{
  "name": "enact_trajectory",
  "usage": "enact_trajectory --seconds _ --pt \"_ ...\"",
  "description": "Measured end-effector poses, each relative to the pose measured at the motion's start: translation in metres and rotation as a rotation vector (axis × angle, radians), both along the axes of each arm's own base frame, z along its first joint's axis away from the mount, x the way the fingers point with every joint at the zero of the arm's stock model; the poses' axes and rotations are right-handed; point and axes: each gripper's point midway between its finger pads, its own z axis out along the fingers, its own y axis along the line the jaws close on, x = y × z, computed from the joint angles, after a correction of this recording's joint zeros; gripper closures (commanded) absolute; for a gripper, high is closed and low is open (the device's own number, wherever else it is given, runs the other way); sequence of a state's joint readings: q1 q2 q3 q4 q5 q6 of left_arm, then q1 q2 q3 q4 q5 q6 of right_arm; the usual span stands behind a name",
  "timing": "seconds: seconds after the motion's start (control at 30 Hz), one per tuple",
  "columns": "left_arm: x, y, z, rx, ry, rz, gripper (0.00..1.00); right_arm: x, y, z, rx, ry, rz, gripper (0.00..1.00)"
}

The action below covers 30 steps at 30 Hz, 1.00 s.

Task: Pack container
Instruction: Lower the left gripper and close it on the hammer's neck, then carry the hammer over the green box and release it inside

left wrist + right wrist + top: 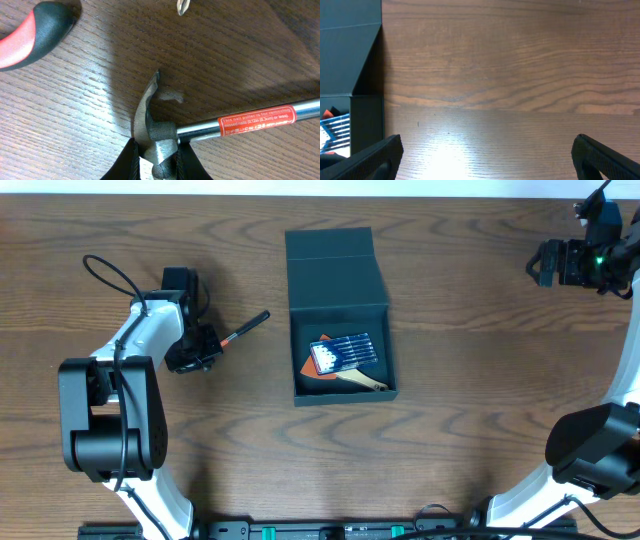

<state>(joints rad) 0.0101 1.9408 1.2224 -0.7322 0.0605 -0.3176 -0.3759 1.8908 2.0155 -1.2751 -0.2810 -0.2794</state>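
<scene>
The dark teal container (340,307) stands mid-table with its flap lid (330,255) open toward the back. Inside lie a blue tool pack (345,353), an orange item and a wooden-handled tool (368,382). My left gripper (197,346) is left of the container. In the left wrist view it (156,165) is shut on the steel head of a hammer (152,127) that lies on the table, its chrome shaft with a red label (255,120) running right. My right gripper (560,262) is open and empty at the far right back, and also shows in the right wrist view (492,160).
A red-and-black tool (245,327) lies between the left gripper and the container. A red-and-black handle (30,35) and a screwdriver tip (179,7) show in the left wrist view. The container's side wall (367,115) shows at the left of the right wrist view.
</scene>
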Motion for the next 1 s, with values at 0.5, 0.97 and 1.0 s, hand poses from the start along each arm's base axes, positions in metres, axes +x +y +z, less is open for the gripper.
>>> enact_trajectory --seconds 0.5,0.97,1.0 --pt "-0.005 0.002 0.017 0.010 -0.014 -0.007 0.94 0.000 0.000 0.000 0.000 0.000 0.000 0.01" --pt "-0.018 -0.010 0.140 0.019 -0.301 -0.064 0.94 0.000 0.000 0.000 0.000 0.001 0.001 0.01" --pt "-0.021 -0.015 0.149 0.016 -0.322 -0.083 0.94 0.000 0.000 0.000 0.000 0.001 0.001 0.01"
